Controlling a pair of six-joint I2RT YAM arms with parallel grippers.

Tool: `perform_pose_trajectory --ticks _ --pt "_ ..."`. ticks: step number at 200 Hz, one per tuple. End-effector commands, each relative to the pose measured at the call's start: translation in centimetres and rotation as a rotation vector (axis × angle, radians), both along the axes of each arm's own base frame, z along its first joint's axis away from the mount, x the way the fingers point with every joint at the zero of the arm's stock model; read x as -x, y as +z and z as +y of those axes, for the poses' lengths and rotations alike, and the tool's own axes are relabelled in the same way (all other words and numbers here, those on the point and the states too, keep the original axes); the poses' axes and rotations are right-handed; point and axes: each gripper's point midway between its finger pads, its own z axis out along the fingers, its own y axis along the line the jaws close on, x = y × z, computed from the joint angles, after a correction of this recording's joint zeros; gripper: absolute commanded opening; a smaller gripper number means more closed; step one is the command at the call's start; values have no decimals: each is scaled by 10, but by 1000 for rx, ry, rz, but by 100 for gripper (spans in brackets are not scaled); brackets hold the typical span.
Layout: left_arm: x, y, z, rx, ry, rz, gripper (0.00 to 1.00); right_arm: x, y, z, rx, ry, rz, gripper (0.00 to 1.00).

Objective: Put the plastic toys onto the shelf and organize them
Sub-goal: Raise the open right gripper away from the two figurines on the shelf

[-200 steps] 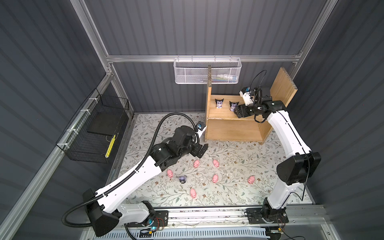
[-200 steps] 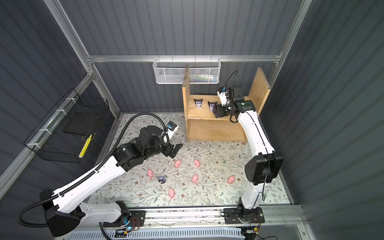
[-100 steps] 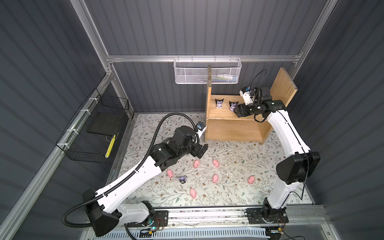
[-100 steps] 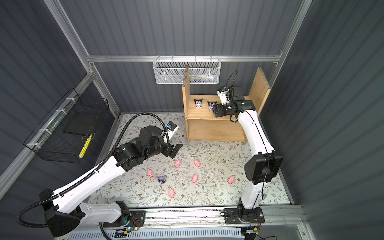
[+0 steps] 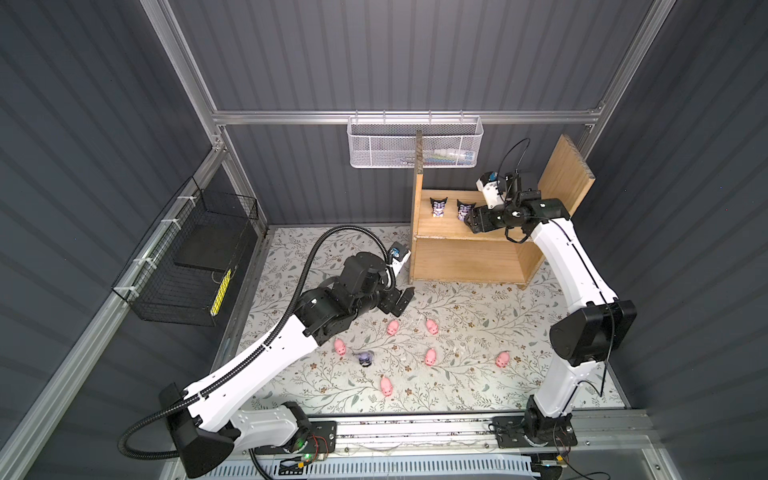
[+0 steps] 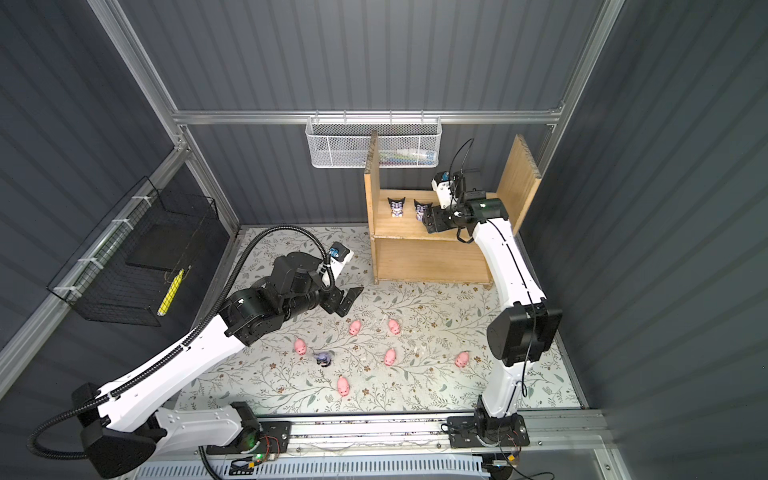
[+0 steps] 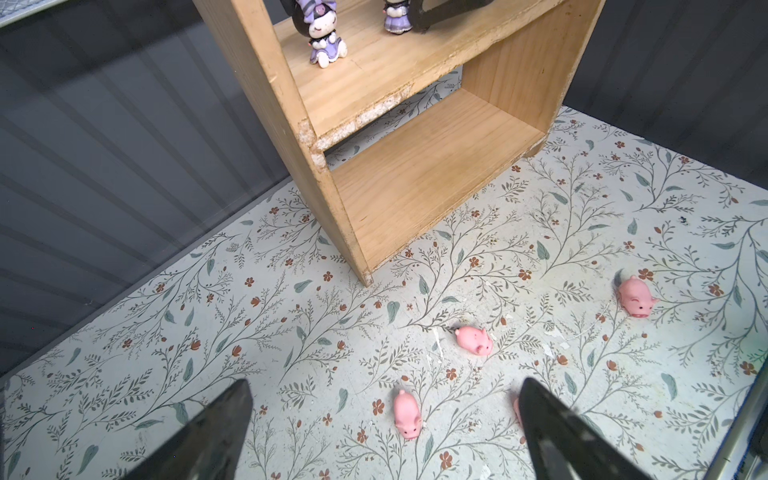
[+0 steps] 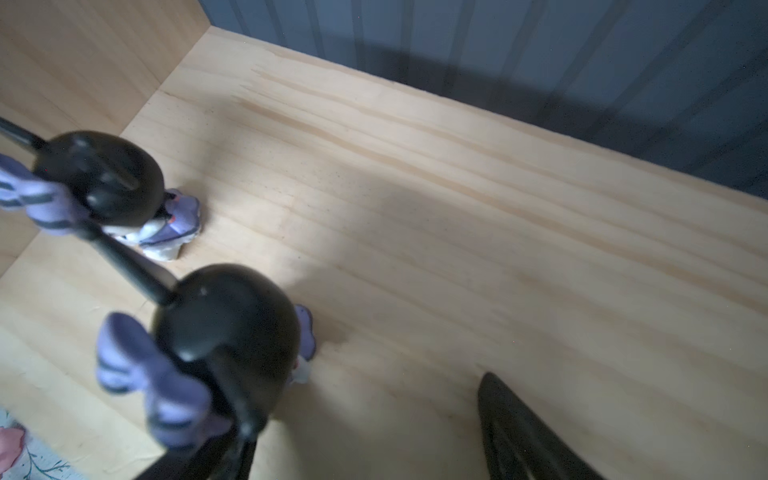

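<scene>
The light wooden shelf (image 5: 465, 262) stands at the back right. On its upper level two black-hooded figurines (image 5: 438, 206) (image 5: 462, 209) stand upright. My right gripper (image 5: 473, 220) is open on that level, just right of the nearer figurine (image 8: 224, 332), with bare wood between its fingers. A lavender-hooded figurine (image 5: 365, 358) and several pink pigs, among them one (image 5: 392, 327), lie on the floral mat. My left gripper (image 5: 399, 300) hovers open above the mat. In the left wrist view a pig (image 7: 406, 413) lies below its spread fingers.
A white mesh basket (image 5: 415, 143) hangs on the back wall just above the shelf's left side board. A black wire basket (image 5: 187, 257) hangs on the left wall. The metal rail (image 5: 415, 428) with both arm bases runs along the front edge.
</scene>
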Motion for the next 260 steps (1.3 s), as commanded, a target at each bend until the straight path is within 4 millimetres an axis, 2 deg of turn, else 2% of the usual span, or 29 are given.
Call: perform_pose_trajectory --ticks 1,113,217,260 --pt "4 0 5 -10 1 -7 100 1 -18 5 -9 2 68 79" --pt "4 -1 4 -14 0 -4 100 -2 -27 -5 31 -13 81 79" --pt "3 1 3 -16 -2 -5 100 -2 -21 -18 37 -37 67 79" --pt "3 1 3 -17 -2 -4 100 -3 -26 -18 33 -35 81 79"
